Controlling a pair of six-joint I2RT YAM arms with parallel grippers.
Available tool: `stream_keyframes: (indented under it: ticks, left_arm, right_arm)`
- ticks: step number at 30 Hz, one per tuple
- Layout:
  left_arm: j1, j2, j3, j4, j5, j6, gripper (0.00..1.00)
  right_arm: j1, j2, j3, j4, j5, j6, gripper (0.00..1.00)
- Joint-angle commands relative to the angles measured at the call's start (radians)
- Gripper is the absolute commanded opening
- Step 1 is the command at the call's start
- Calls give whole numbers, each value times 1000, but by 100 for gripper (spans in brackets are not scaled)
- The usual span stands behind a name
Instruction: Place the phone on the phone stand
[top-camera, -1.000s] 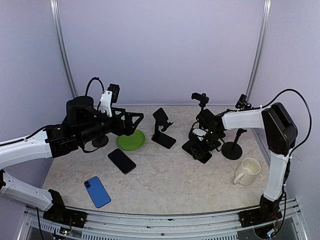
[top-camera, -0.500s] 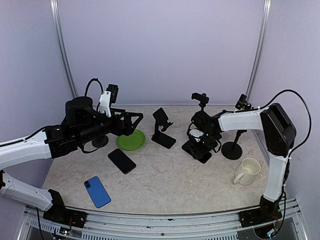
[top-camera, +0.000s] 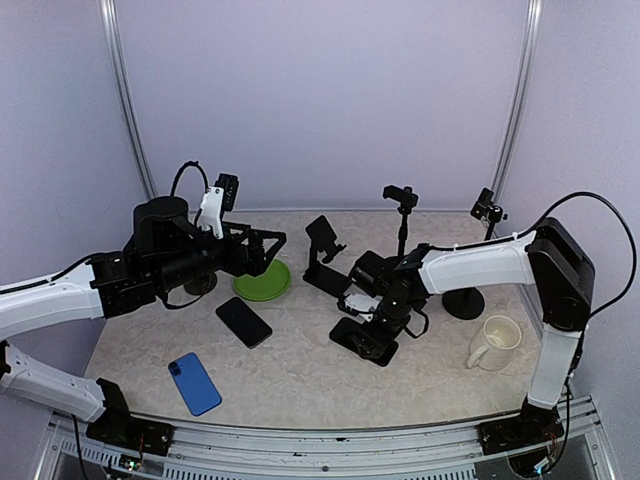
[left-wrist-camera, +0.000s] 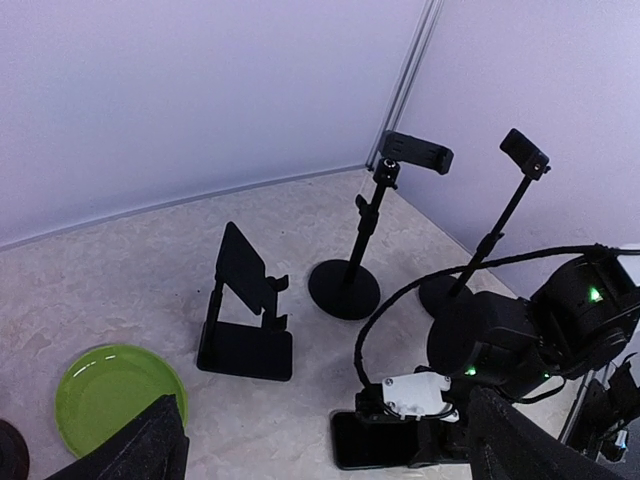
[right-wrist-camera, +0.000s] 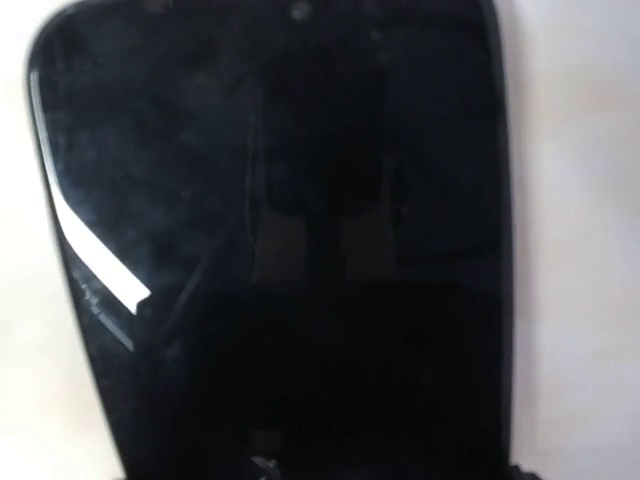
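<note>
A black phone (top-camera: 358, 345) lies low over the table's middle. My right gripper (top-camera: 368, 322) sits on top of it, jaws closed on its sides. From the left wrist view the phone (left-wrist-camera: 372, 440) pokes out under that gripper (left-wrist-camera: 430, 420). Its dark screen (right-wrist-camera: 280, 250) fills the right wrist view and hides the fingers. The black folding phone stand (top-camera: 325, 258) stands empty just behind and to the left, also seen as the stand (left-wrist-camera: 245, 315) in the left wrist view. My left gripper (top-camera: 270, 243) hovers open above the green plate, holding nothing, its fingers (left-wrist-camera: 150, 445) at the frame's bottom corners.
A green plate (top-camera: 262, 281) lies left of the stand. A second black phone (top-camera: 243, 321) and a blue phone (top-camera: 194, 382) lie front left. Two pole-type holders (top-camera: 402, 198) (top-camera: 486, 208) stand at the back right. A white mug (top-camera: 495, 342) sits at the right.
The right gripper has closed on the black phone and carried it forward and left, away from the pole holders. The left arm has barely moved.
</note>
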Motion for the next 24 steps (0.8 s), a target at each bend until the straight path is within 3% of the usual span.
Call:
stream_keyframes:
  ticks: [1, 9, 19, 24]
  left_arm:
    - [-6, -10, -16, -26, 3, -12, 94]
    - [-6, -11, -35, -26, 9, -41, 94]
    - [-6, -20, -42, -30, 12, -62, 94]
    - [-6, -29, -48, -35, 14, -62, 94]
  right_arm:
    - [40, -64, -18, -47, -70, -28, 56]
    - [56, -6, 34, -145, -55, -42, 67]
    - [77, 48, 76, -237, -13, -46, 98]
    - [78, 61, 68, -248, -17, -49, 99]
